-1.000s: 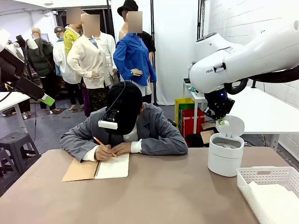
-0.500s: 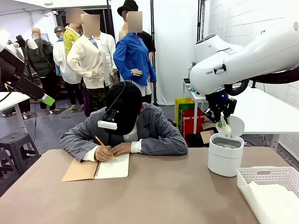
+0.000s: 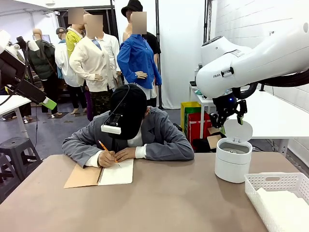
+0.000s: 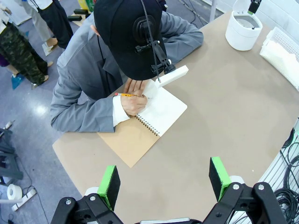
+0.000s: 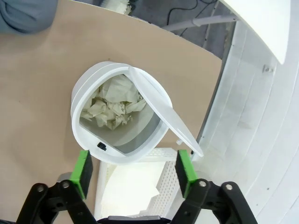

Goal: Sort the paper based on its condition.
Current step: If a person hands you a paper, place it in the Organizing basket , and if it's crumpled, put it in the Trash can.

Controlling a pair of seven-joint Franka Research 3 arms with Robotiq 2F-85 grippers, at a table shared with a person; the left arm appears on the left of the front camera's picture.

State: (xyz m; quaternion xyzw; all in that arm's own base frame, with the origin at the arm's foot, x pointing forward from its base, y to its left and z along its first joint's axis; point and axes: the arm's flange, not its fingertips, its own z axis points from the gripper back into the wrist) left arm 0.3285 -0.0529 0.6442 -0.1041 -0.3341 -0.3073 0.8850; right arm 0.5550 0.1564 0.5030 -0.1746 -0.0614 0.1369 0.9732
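A: Right gripper (image 5: 133, 170) status?
B: Jaws spread wide, nothing between the pads. It hangs directly above the white bin (image 3: 233, 160), far right of the table, lid (image 5: 164, 117) tipped open.

A: Paper?
B: Crumpled paper (image 5: 112, 108) sits inside the bin, straight below the right gripper. Flat sheets (image 3: 285, 206) lie stacked in the white basket (image 3: 270, 182), near right corner, just on the near side of the bin.

A: Left gripper (image 4: 163, 179)?
B: Also spread wide and empty, held high over the near left of the table, looking down at the notebook (image 4: 142, 122). The person's hand (image 4: 134, 104) is writing in it with a pencil.

A: So which arm goes next?
B: Likely neither yet. No loose sheet is on the table. Any new page would probably come from the notebook, far left of centre. The left gripper is nearer; the right would have to cross from the bin.
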